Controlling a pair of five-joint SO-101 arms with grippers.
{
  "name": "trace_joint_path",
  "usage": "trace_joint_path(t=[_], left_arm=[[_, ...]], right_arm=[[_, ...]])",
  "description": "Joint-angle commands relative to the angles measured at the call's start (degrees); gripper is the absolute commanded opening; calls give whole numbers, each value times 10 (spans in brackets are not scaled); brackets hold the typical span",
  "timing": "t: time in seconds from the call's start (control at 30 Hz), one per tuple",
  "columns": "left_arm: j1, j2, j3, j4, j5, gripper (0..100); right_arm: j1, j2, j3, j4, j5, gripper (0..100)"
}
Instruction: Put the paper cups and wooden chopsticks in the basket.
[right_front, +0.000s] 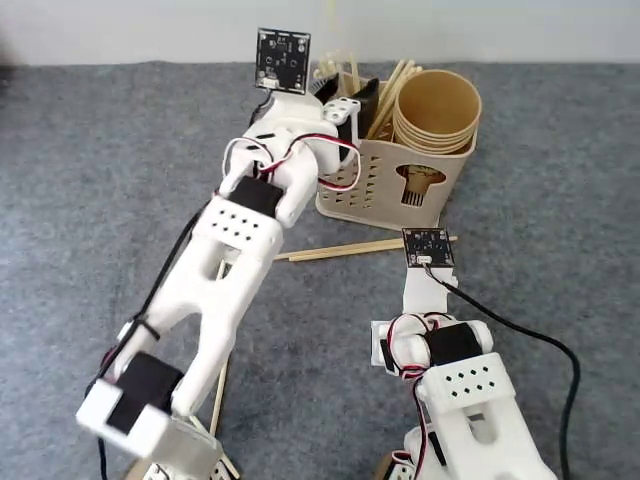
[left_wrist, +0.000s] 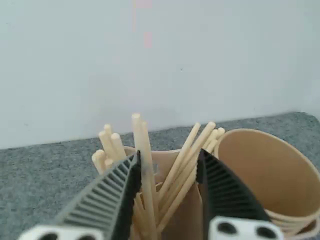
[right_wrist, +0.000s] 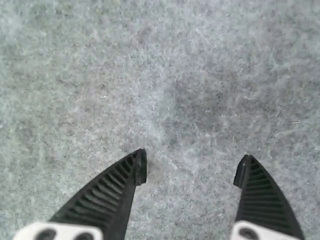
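Observation:
A beige slotted basket (right_front: 385, 185) stands at the back of the grey mat. In its right half sits a stack of brown paper cups (right_front: 437, 108) (left_wrist: 270, 175); several wooden chopsticks (right_front: 392, 85) (left_wrist: 187, 160) stand upright in its left half. My left gripper (right_front: 350, 100) (left_wrist: 169, 167) hovers open over the basket, its fingers either side of the standing chopsticks, one stick close against a finger (left_wrist: 125, 185). A loose pair of chopsticks (right_front: 345, 249) lies on the mat in front of the basket. My right gripper (right_wrist: 192, 172) is open over bare mat, holding nothing.
Another chopstick (right_front: 220, 385) lies on the mat partly under the left arm, near its base. The right arm's wrist camera board (right_front: 428, 247) hangs just by the end of the loose pair. A pale wall rises behind the basket.

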Motion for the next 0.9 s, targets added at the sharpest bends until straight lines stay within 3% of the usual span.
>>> trace_joint_path(t=[0.0,0.2,0.33,0.53,0.67,0.87], left_arm=[[-3,-96,-7,91,-8,200],[-56,-188,-7,322,-8,202],[-101,-210,-7,434,-11,202],[-147,-207,-7,590,-71,202],[-178,-207,-4,644,-84,203],[-207,-143,51,643,-148,203]], right_arm=[[0,-9,-2,-7,-2,295],[0,-9,-1,-6,-2,295],[0,-9,-1,-6,-2,295],[0,-9,-1,-6,-3,295],[0,-9,-1,-6,-3,295],[0,-8,-1,-6,-4,295]])
